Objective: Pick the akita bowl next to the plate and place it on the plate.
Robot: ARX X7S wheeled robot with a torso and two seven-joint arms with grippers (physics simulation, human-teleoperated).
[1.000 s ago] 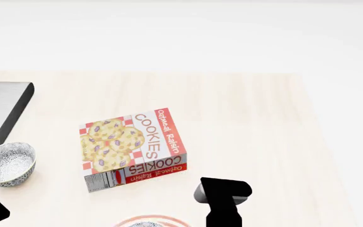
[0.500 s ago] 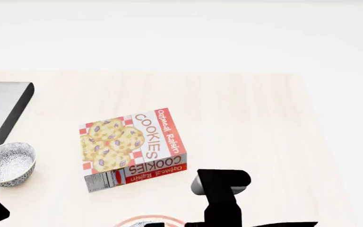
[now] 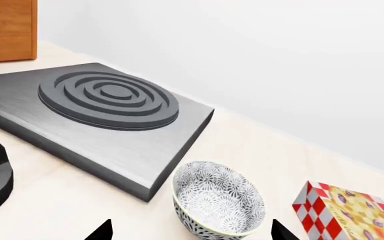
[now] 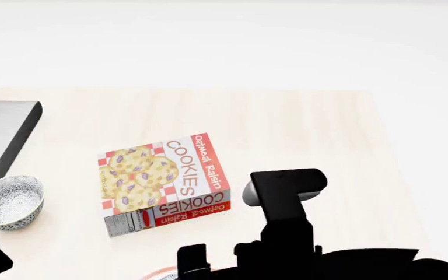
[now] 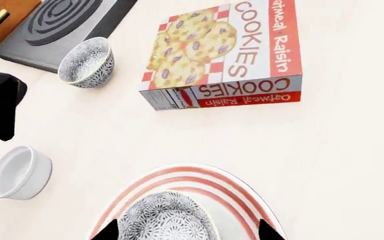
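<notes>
Akita bowl (image 5: pixel 167 220) sat on plate (image 5: pixel 235 200), below cookie box (image 5: pixel 229 55); right end effector (image 5: pixel 186 231) released, fingers clear above bowl; retreat under way.

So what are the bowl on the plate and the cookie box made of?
The bowl looks like glazed ceramic: smooth, with a fine printed pattern. The plate looks the same, white with red rings. The cookie box looks like printed cardboard, with flat faces and sharp edges.

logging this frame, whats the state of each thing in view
akita bowl: upright, sitting on the plate
plate: flat on the table
second patterned bowl: upright, empty, beside the stove
white cup: upright, empty
cookie box: lying flat, closed
right gripper: open above the akita bowl
</notes>
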